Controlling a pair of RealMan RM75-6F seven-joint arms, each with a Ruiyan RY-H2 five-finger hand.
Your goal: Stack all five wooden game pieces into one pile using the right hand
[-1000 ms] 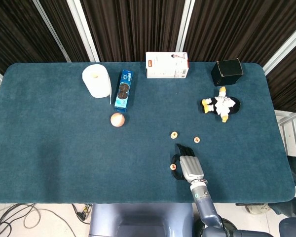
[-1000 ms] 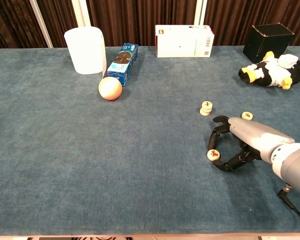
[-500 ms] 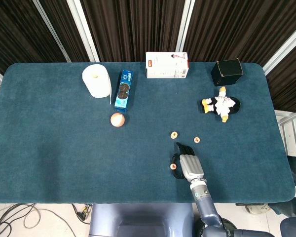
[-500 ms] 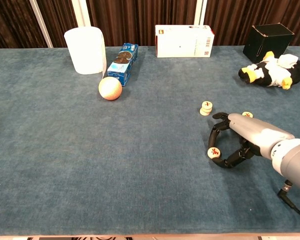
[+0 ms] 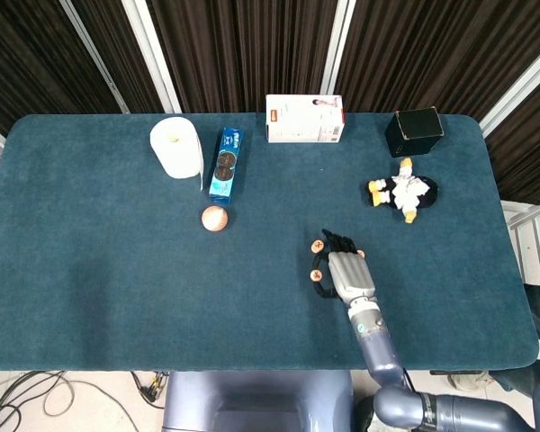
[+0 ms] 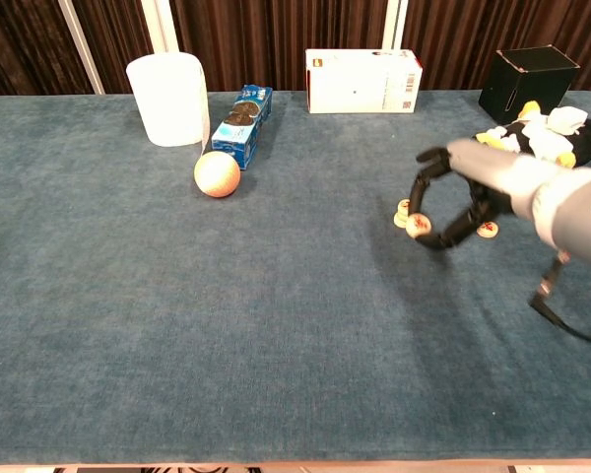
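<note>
Since a second ago the right hand (image 6: 463, 192) has lifted off the cloth and carried its wooden piece (image 6: 420, 226) away from the near table edge toward the small pile (image 6: 403, 214). Its fingers (image 6: 426, 169) curl in a loose hoop, with the piece pinched between a fingertip and the thumb, held above the table (image 6: 177, 325). In the head view the hand (image 5: 346, 270) sits just on the near side of the pile (image 5: 317, 245), the carried piece (image 5: 316, 274) showing at its left edge.

From the chest view the held piece hangs just right of the pile and slightly nearer; whether they touch cannot be told. Another loose piece (image 6: 487, 231) lies on the cloth right of the pile, partly behind the hand. A stuffed penguin (image 6: 537, 133) lies well beyond the pile to its right, a ball (image 6: 217, 173) well to its left. Of the left hand only a dark fingertip shows, at the left edge of the head view.
</note>
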